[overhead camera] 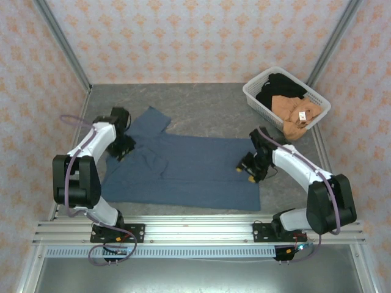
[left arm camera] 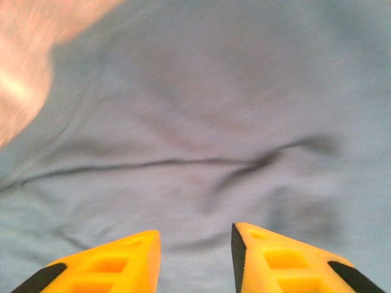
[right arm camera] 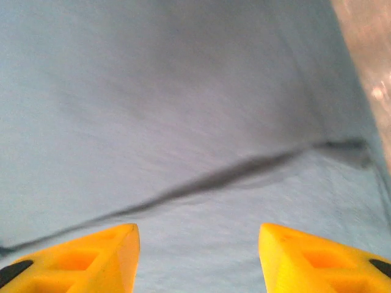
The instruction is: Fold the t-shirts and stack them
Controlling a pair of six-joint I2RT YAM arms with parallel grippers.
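A slate-blue t-shirt (overhead camera: 183,168) lies spread flat across the middle of the table, one sleeve pointing to the back left. My left gripper (overhead camera: 122,146) hovers at its left edge, and in the left wrist view this gripper (left arm camera: 195,259) stands open just above the wrinkled blue cloth (left arm camera: 201,122), holding nothing. Over the shirt's right edge my right gripper (overhead camera: 247,168) is open too; the right wrist view shows it (right arm camera: 198,259) spread wide above a long fold in the cloth (right arm camera: 183,122). A tan-brown t-shirt (overhead camera: 293,110) with a white tag and a black t-shirt (overhead camera: 278,86) lie in the basket.
The white lattice basket (overhead camera: 255,102) stands at the back right corner. Patterned walls close in the table (overhead camera: 208,104) on three sides. An aluminium rail (overhead camera: 195,232) with both arm bases runs along the near edge. Bare tabletop lies behind the blue shirt.
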